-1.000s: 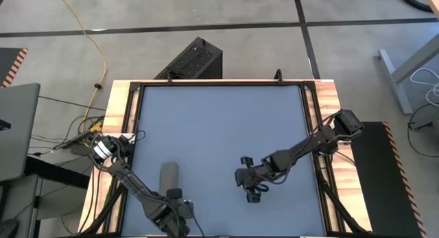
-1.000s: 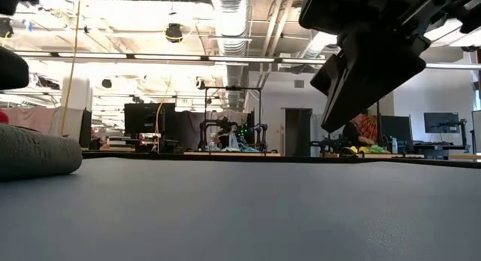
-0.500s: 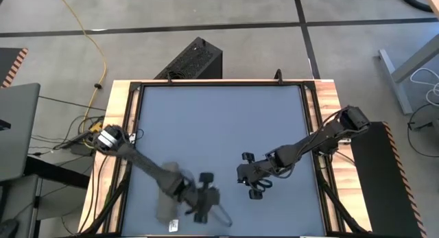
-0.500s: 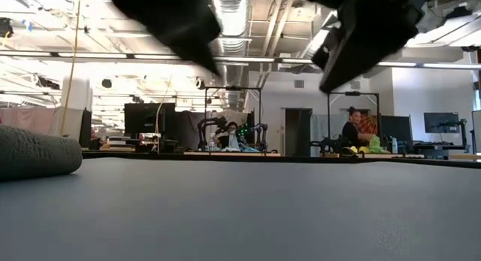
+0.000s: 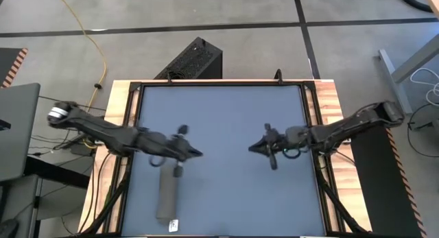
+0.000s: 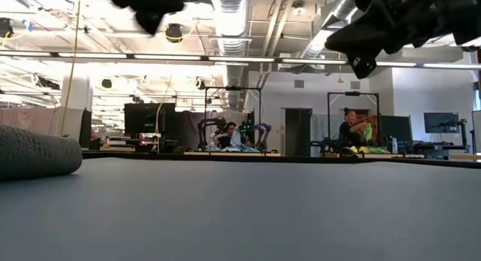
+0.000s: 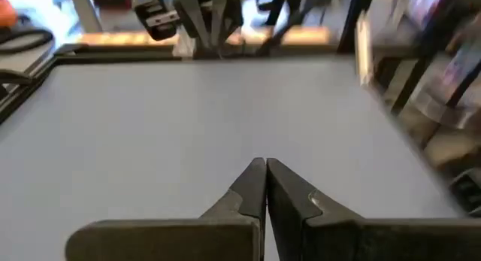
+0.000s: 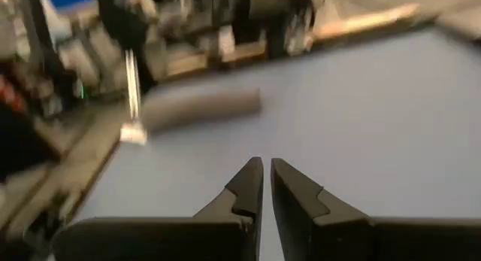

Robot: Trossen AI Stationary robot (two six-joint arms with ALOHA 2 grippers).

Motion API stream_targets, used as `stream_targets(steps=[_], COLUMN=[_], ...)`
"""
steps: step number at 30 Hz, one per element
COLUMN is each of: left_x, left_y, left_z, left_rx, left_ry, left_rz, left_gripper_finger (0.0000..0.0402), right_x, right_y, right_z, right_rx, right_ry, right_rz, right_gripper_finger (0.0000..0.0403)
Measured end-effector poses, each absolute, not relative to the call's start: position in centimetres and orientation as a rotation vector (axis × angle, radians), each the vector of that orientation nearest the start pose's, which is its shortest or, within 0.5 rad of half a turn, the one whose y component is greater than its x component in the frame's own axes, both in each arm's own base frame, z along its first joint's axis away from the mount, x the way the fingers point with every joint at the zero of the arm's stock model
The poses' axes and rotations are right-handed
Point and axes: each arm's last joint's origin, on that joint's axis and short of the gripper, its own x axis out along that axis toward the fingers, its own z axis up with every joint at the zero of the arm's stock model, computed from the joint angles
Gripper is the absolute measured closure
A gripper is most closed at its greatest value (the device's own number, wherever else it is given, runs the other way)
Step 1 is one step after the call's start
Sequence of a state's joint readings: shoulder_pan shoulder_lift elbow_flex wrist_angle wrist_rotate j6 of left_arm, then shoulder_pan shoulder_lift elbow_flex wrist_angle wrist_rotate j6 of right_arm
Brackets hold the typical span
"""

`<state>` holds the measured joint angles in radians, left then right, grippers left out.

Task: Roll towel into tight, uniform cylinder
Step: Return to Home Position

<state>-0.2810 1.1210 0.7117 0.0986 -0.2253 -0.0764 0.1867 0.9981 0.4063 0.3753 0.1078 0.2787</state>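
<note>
The towel [image 5: 168,192] lies rolled into a taupe cylinder on the blue-grey tabletop near the front left corner, its small white tag [image 5: 172,225] at the near end. It also shows in the low view [image 6: 37,152] and the right wrist view [image 8: 199,108]. My left gripper [image 5: 197,154] is shut and empty, raised above the table just beyond the roll's far end. My right gripper [image 5: 252,147] is shut and empty, raised over the table's right half. Both point toward the table's middle.
The tabletop [image 5: 219,114] is framed by black rails and wooden side strips [image 5: 116,108]. A black box [image 5: 192,60] stands on the floor behind the far edge. People and desks show in the room behind [image 6: 353,129].
My left gripper has swung from the front left corner by the roll, up and toward the far edge, and now points toward the table's middle. My right gripper has risen and drawn back toward the right edge. The rolled towel has stayed where it was.
</note>
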Motion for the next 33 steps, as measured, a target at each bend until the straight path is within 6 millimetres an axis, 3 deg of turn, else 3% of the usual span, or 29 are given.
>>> stream_targets(steps=[6,12,16,21,29,33], left_x=[15.7,11.6,10.2,9.0,9.3,9.3], left_y=[-3.2,-2.1,-1.8,-1.5,-1.5,-1.5], left_z=[23.2,20.1,19.7,19.6,18.7,18.5], left_rx=[-0.191,-0.25,-0.244,-0.243,-0.219,-0.215], left_ry=[-0.044,-0.179,-0.199,-0.203,-0.104,-0.084], left_rz=[-0.01,-0.009,-0.011,-0.011,0.018,0.019], left_gripper_finger=[0.0401,0.0402,0.0401,0.0402,0.0402,0.0401], right_x=[19.0,17.2,15.6,13.4,10.7,10.3], right_y=[1.6,0.6,0.2,0.1,-0.2,-0.4], right_z=[20.3,18.4,17.3,17.3,15.7,16.4], right_rx=[0.197,0.252,0.251,0.258,0.227,0.188], right_ry=[0.173,0.185,0.207,0.206,0.102,0.02], right_rz=[-0.016,-0.014,-0.039,-0.071,-0.147,-0.154], right_gripper_finger=[0.0355,0.0366,0.0374,0.0379,0.038,0.0379])
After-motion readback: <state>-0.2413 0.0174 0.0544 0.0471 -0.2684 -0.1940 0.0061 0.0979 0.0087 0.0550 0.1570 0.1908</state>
